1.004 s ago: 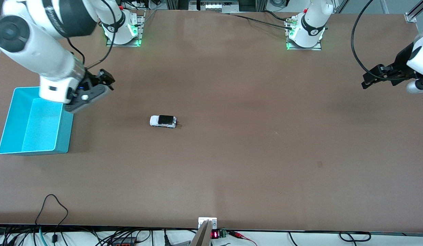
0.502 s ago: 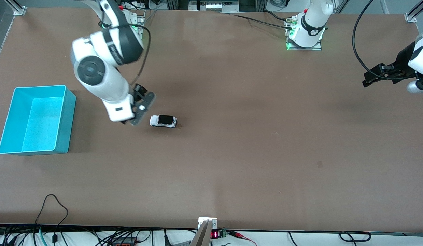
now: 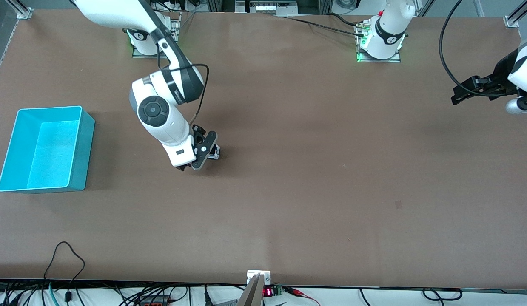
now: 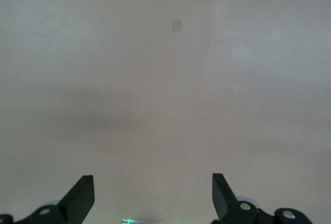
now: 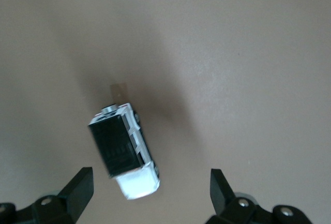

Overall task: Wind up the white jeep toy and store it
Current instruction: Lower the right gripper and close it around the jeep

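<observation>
— Where's the jeep [image 5: 124, 151]?
— On the table [image 3: 289, 191], mid-depth, toward the right arm's end, mostly hidden under the right gripper [image 3: 202, 151] in the front view.
— Grabbed?
— No. Wrist view shows the fingers [image 5: 77, 185] spread wide, jeep on the table between them, untouched.
— Bin [image 3: 87, 140]?
— At the right arm's edge, well apart from the jeep.
— Left gripper [image 3: 463, 94]?
— Waiting over the left arm's edge, fingers [image 4: 80, 197] wide apart, holding nothing.

The right gripper [image 3: 202, 149] hides most of the white jeep toy [image 3: 215, 153].
</observation>
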Available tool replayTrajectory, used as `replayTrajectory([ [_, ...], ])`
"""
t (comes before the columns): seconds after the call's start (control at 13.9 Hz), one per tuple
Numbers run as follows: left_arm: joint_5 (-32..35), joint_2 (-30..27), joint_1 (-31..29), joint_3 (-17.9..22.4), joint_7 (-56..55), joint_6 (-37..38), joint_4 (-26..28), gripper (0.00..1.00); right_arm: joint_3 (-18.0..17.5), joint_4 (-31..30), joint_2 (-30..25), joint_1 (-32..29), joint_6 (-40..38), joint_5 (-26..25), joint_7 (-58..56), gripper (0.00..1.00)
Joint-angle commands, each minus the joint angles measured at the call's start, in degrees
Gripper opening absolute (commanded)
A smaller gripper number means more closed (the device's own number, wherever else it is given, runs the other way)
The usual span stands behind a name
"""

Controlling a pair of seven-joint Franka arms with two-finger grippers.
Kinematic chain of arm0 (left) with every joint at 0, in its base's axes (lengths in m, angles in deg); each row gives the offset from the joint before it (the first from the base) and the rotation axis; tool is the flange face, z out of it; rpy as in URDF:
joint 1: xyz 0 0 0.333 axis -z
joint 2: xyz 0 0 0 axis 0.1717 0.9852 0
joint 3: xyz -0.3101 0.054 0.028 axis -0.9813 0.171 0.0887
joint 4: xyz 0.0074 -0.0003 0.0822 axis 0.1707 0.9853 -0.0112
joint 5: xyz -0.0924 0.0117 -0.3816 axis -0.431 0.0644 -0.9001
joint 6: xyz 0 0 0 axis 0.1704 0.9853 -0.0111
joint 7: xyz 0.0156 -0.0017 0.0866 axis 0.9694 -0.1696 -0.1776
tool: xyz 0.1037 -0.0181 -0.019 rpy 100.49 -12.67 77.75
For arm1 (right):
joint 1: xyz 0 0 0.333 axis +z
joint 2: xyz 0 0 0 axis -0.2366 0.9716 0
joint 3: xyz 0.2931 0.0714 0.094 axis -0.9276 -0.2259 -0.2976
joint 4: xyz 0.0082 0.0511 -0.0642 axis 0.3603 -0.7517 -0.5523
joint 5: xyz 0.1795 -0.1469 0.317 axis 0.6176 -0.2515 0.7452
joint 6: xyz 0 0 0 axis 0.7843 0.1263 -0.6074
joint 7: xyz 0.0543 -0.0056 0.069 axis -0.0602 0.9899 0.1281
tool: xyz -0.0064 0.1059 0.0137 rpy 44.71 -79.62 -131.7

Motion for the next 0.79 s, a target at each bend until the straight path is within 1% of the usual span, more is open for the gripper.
replayTrajectory([
  [0.0,-0.1,2.6,0.2,0.3,0.2,3.1,-4.4,1.00,0.1,-6.1,-1.6,-0.2,5.9,0.6,-2.8,1.00],
  [0.07,-0.2,3.5,0.5,0.1,0.0,3.1,-4.5,1.00,0.1,-7.7,-1.6,0.0,8.0,0.6,-2.8,1.00],
  [0.29,0.0,3.5,0.1,0.1,0.0,3.8,-4.6,1.00,0.0,-11.9,-1.8,0.1,13.5,0.6,-2.8,1.00],
  [0.43,0.0,3.2,-0.2,0.5,0.3,5.7,-4.6,1.00,0.0,-13.1,-1.7,0.8,15.2,0.6,-2.8,1.00],
  [0.57,0.0,3.2,-0.1,0.5,0.3,5.9,-4.6,1.00,0.0,-14.5,-1.8,2.0,16.0,0.6,-2.8,1.00],
  [0.72,0.0,3.3,0.1,-0.1,0.0,6.0,-4.6,1.00,0.0,-14.6,-1.4,2.3,16.8,0.6,-2.7,1.00],
])
